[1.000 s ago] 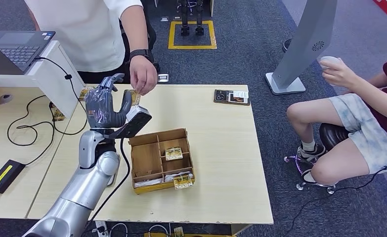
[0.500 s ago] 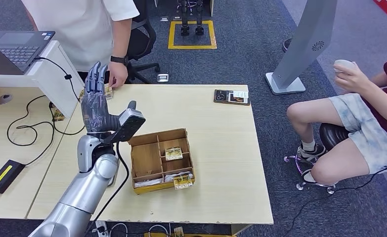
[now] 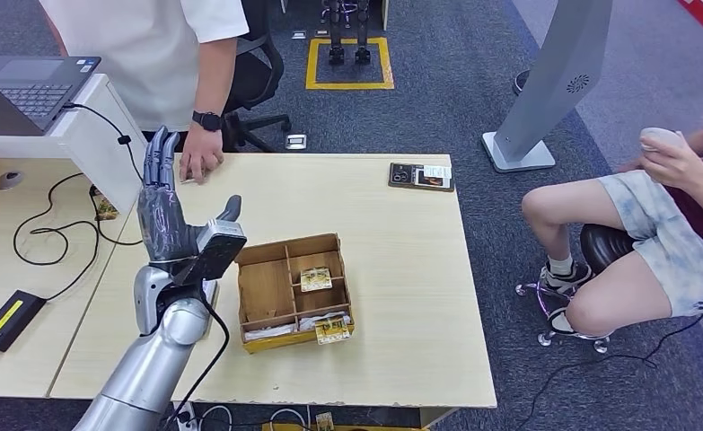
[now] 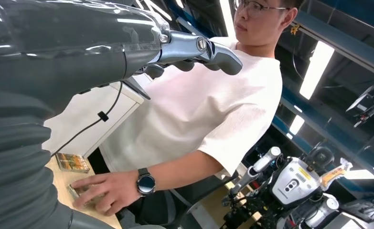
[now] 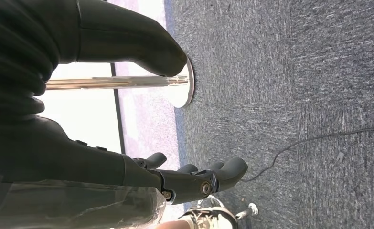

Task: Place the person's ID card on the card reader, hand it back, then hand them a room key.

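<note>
Since a second ago the person's hand (image 3: 201, 164) has taken the card from our left hand (image 3: 170, 224) and now presses it on the surface (image 3: 392, 242) at 12 o'clock. Our left hand stands raised, fingers apart, empty. Room keys (image 3: 316, 280) lie in the wooden tray (image 3: 292, 293) at 3 o'clock, nearest that hand. Right hand (image 5: 194, 179) hangs, loosely curled, empty.

The tabletop (image 3: 401, 269) looks like pale laminate wood, smooth and matt. Near its middle stands a compartment box (image 3: 292, 289) of plain brown wood or board, unvarnished. The left hand (image 3: 175, 229) is dark grey plastic under a clear glossy film; its arm (image 3: 145, 359) is brushed silver metal. The floor (image 3: 437, 99) is rough blue-grey carpet. The person's shirt (image 3: 141, 54) is white matt cloth.
</note>
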Tool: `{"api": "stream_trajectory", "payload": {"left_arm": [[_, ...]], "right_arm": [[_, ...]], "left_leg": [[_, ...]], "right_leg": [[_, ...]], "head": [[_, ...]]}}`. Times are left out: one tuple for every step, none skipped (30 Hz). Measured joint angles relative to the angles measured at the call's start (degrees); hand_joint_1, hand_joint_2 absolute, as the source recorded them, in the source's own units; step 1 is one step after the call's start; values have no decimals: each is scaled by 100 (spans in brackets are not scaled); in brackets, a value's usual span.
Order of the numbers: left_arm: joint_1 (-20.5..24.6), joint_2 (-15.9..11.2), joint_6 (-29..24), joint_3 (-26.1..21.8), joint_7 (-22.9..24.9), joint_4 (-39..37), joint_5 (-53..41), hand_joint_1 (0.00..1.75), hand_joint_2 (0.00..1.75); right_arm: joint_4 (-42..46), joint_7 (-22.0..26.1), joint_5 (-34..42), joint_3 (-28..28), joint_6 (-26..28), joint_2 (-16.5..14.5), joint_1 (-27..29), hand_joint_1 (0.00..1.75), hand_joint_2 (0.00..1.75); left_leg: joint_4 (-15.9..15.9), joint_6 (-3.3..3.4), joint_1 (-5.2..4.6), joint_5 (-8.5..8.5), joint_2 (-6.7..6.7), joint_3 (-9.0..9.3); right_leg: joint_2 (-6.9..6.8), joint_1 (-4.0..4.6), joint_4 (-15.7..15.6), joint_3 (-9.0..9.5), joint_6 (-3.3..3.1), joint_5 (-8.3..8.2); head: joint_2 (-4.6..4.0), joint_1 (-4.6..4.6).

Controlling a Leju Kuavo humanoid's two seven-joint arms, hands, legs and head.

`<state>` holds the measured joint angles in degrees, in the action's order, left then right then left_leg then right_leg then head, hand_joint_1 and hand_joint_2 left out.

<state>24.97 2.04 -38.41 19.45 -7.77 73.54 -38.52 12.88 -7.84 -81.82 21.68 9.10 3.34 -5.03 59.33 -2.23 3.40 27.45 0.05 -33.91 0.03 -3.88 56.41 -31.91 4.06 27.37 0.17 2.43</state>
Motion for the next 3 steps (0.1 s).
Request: {"api": "stream_trajectory", "payload": {"left_arm": [[-9, -11, -13, -1, -27, 21, 30, 0, 175], [-13, -26, -33, -3, -70, 33, 76, 0, 175], [-15, -33, -45, -4, -95, 38, 101, 0, 175]], "right_arm": [[2, 13, 7, 1, -29, 0, -11, 0, 175], [7, 34, 16, 1, -78, 0, -33, 0, 175], [9, 45, 22, 1, -106, 0, -44, 0, 175]], "left_leg": [[0, 0, 0, 0, 0, -1], [0, 0, 0, 0, 0, -1], [-1, 0, 0, 0, 1, -1]], "right_leg": [[0, 0, 0, 0, 0, 0], [0, 0, 1, 0, 0, 0], [1, 0, 1, 1, 0, 0]], "head": [[0, 0], [0, 1], [0, 1]]}}
